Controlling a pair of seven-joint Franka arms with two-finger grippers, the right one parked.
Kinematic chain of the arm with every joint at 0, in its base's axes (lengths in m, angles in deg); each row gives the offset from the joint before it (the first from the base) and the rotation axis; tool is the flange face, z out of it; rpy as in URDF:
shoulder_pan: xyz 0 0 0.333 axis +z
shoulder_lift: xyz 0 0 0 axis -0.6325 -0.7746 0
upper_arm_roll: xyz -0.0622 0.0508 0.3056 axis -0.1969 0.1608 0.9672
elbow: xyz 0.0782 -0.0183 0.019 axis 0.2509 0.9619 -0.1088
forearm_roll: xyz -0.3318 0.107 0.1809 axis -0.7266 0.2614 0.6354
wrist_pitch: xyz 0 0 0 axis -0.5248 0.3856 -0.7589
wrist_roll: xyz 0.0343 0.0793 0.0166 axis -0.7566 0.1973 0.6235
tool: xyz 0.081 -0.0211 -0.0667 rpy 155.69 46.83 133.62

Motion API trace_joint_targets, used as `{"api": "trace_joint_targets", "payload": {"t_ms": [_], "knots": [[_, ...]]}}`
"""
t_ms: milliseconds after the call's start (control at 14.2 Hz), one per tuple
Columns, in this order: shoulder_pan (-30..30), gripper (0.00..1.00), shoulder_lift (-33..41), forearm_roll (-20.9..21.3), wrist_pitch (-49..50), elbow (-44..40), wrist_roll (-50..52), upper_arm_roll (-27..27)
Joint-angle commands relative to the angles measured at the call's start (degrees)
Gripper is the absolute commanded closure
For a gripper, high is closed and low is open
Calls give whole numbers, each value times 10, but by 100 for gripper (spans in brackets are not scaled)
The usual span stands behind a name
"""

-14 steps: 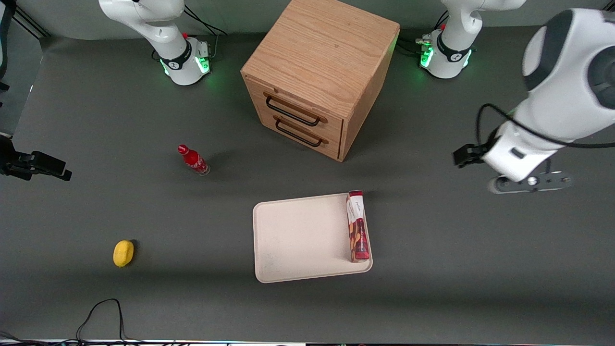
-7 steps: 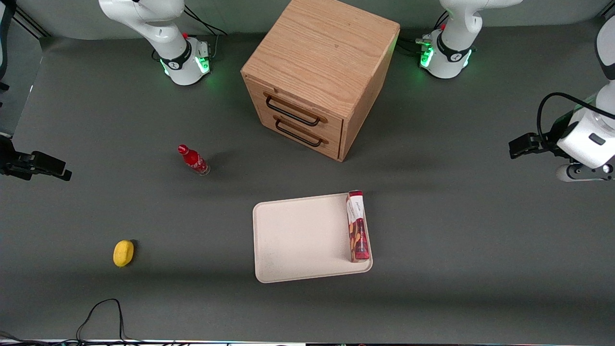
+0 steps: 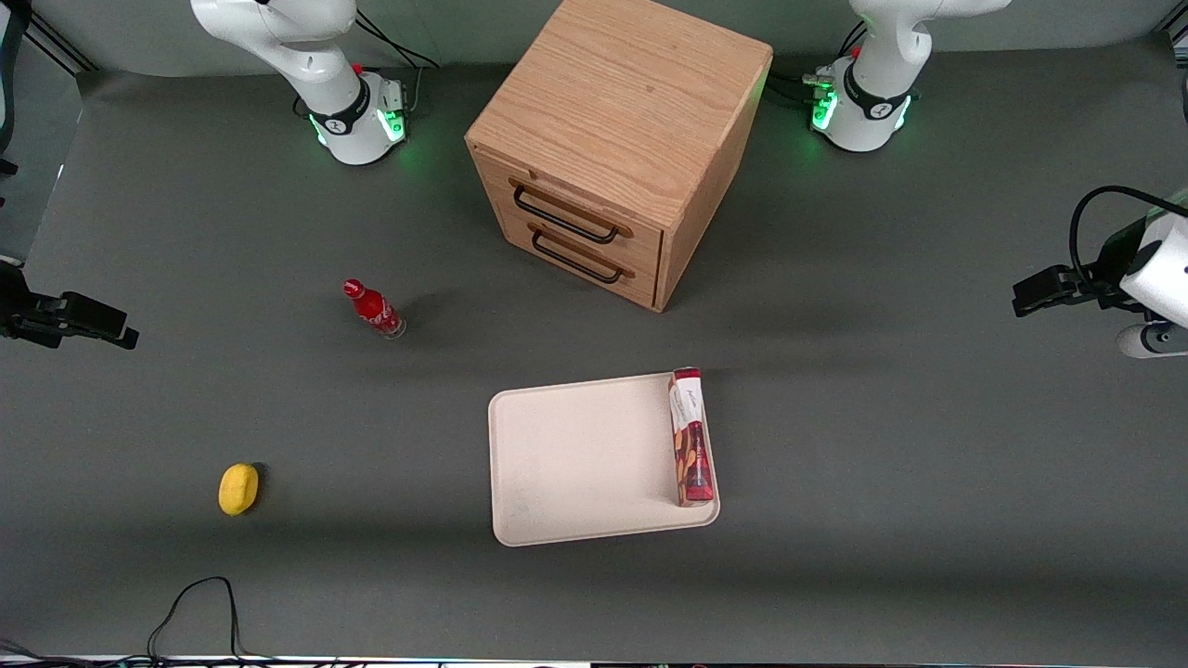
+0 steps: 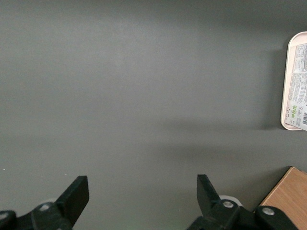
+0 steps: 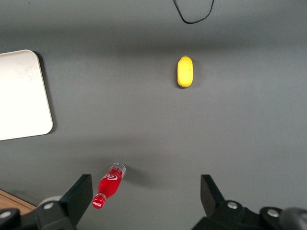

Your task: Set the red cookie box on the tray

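- One gripper (image 4: 142,194) hangs over bare table (image 3: 928,482), out at the working arm's end.
- Its two fingers (image 4: 76,194) are spread wide apart, and nothing is between them.
- There is one red box (image 3: 690,437), and it is well apart from the gripper, toward the middle of the table.
- The box stands on its long narrow side on the tray (image 3: 575,464), along the tray edge that is closest to the gripper.
- The box end with the white panel points toward the cabinet (image 3: 617,139).
- There is one tray, pale cream with round corners. It is well apart from the gripper too.
- In the left wrist view only a thin strip of the tray (image 4: 284,86) and the box (image 4: 298,86) shows at the edge.
- There is one wooden cabinet, farther from the front camera than the tray. It has two drawers, each with one dark handle (image 3: 564,215).
- A corner of the cabinet (image 4: 288,196) shows near the gripper in the left wrist view.
- There is one small red bottle (image 3: 373,308) on the table, much farther from the gripper than the tray is, toward the parked arm's end.
- There is one yellow lemon (image 3: 238,489), farther still from the gripper and nearer the front camera than the bottle.
- One black cable (image 3: 200,603) loops on the table near the lemon.
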Motion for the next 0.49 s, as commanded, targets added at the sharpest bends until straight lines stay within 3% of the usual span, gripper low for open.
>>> {"api": "trace_joint_targets", "payload": {"t_ms": [0, 424], "knots": [[-8, 0, 20, -15, 0, 14, -4, 5], [-14, 0, 17, -36, 37, 5, -10, 4]]}}
